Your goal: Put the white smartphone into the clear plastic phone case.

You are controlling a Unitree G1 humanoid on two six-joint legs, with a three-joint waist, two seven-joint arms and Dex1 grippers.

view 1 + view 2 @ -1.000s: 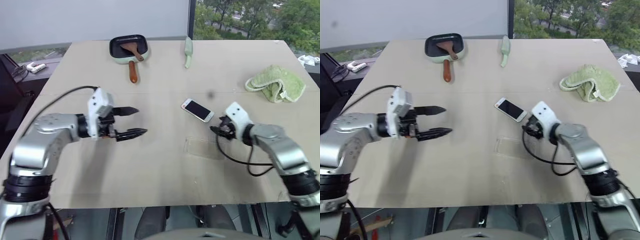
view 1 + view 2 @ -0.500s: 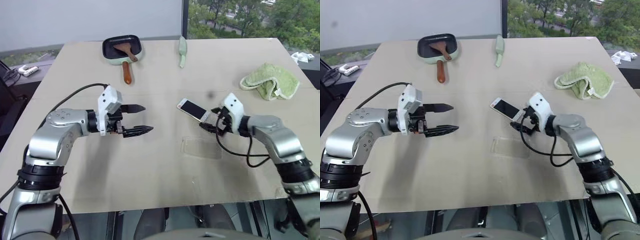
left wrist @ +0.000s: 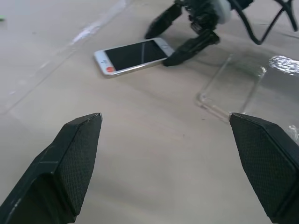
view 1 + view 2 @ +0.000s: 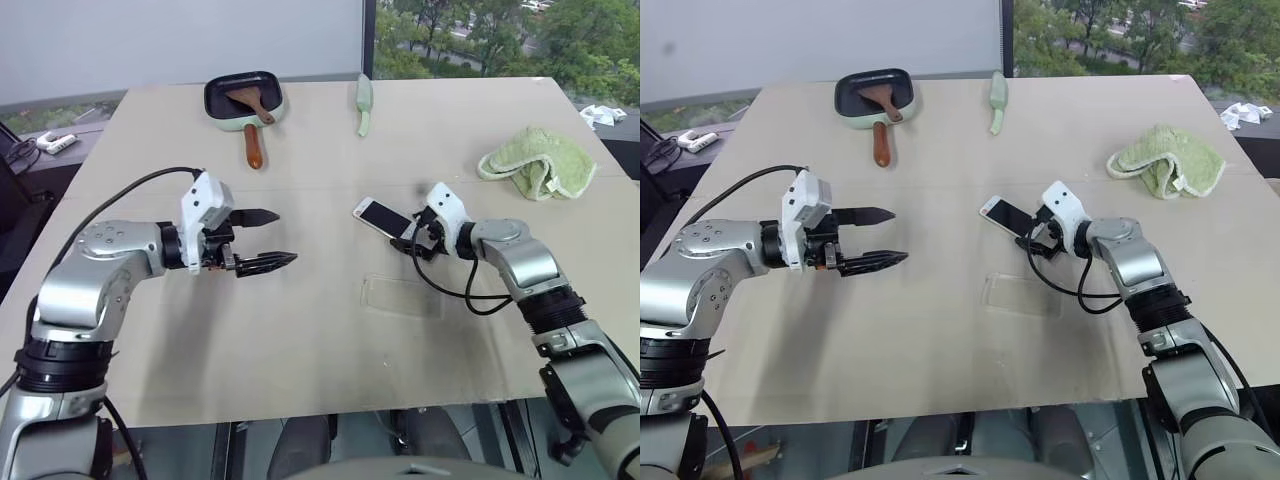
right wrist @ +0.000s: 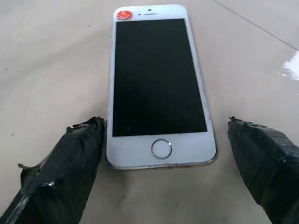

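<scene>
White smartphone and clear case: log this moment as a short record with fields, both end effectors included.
phone: white smartphone flat on the table, screen up, not in the case
case: clear plastic phone case empty, lying nearer the robot than the phone, apart from it
right end effector: open, fingers on either side of the phone's home-button end, one finger at its edge
left end effector: open, holding nothing, above the table off to the left
step: phone not yet gripped

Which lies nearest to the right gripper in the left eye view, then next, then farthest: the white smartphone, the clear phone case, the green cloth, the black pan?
1. White smartphone, at the right gripper's fingertips.
2. Clear phone case, just toward the robot.
3. Green cloth, far right.
4. Black pan, far left.
</scene>
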